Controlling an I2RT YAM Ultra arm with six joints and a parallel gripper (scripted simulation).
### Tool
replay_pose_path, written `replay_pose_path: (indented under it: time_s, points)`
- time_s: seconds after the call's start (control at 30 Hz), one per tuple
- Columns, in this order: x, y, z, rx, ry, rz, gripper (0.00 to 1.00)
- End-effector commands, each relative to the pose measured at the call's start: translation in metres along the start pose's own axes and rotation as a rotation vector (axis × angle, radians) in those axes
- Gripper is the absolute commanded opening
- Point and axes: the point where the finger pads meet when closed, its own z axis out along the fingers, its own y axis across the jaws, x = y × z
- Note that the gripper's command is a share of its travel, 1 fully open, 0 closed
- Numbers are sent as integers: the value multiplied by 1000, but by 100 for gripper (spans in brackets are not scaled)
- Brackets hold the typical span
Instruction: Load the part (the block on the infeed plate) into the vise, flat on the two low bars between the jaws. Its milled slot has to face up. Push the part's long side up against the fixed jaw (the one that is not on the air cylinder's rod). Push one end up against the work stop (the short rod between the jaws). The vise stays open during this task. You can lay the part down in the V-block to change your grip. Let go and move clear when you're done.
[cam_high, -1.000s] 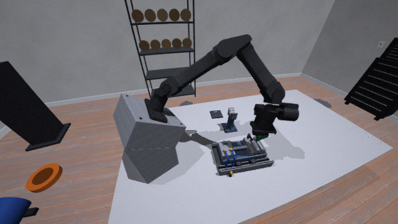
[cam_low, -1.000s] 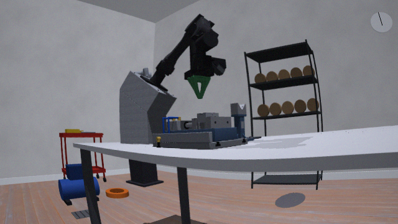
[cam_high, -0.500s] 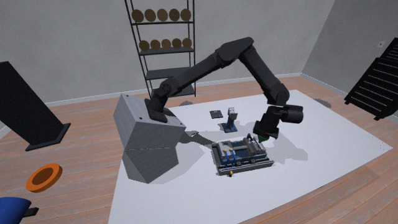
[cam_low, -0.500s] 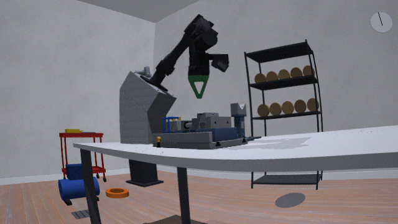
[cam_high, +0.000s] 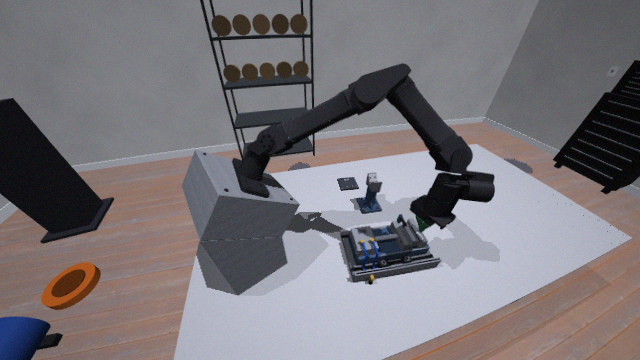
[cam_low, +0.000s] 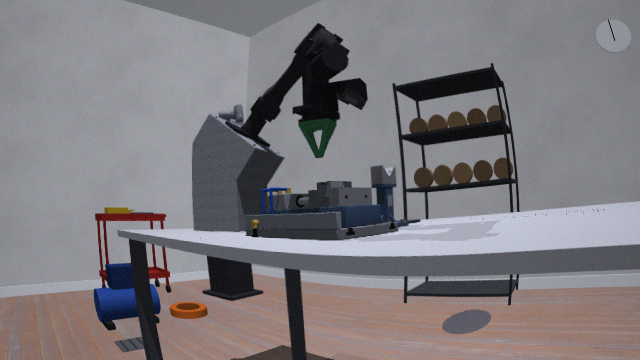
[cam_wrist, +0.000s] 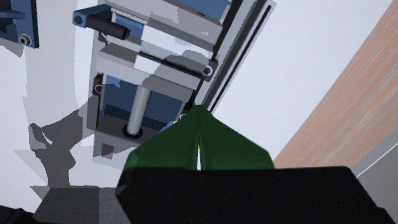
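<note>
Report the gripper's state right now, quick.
Gripper: closed, green fingers pressed together with nothing between them, hanging in the air above the vise.

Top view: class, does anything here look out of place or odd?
The infeed plate looks flat, with no block on it, yet the gripper hangs shut and empty above the vise. Where the part lies I cannot tell.

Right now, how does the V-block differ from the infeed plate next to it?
The V-block stands raised on a blue post; the infeed plate lies flat. The V-block is light grey; the plate is dark. Both sit on the table beyond the vise.
</note>
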Motion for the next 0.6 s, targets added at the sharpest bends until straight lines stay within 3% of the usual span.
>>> replay_pose_path:
  time_s: [0.0, 0.2, 0.57]
  points:
    - [-2, -16, -12, 14, -13, 198, 0]
    - [-2, -21, -12, 15, -14, 370, 0]
    - [-6, -22, -17, 21, -24, 410, 0]
